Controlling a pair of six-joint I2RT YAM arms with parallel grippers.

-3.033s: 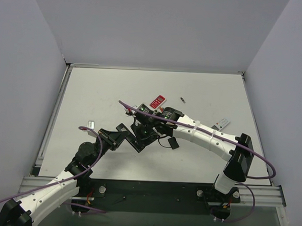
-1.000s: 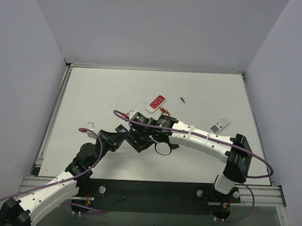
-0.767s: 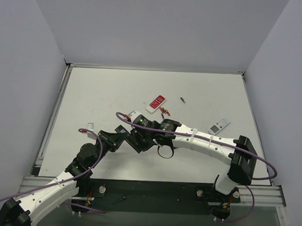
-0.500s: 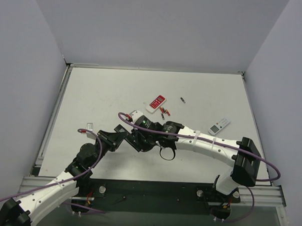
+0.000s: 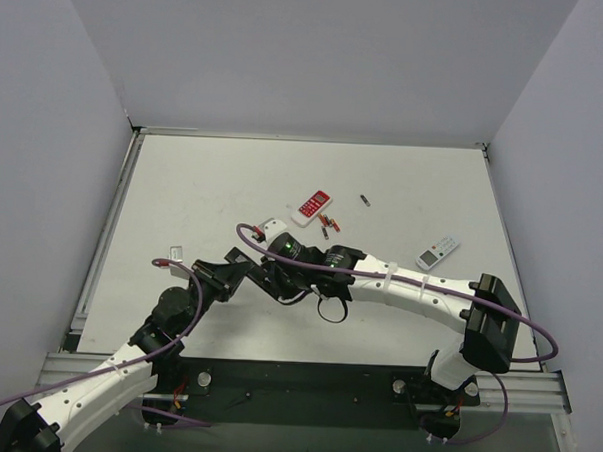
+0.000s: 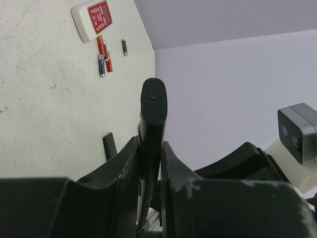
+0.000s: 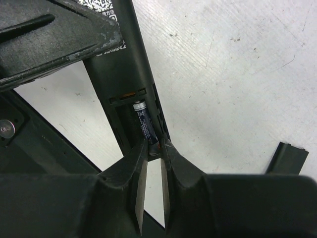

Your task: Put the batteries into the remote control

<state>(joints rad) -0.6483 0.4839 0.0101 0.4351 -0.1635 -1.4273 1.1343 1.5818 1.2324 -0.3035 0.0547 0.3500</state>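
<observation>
Top external, scuffed white table inside pale grey walls, my left gripper clamps the remote control mid-table, my right gripper nearly closed, pinching a battery in its open bay.

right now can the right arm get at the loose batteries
Probably yes, once freed: the right gripper pinches a battery in the remote, and the loose batteries lie uncovered just beyond.
</observation>
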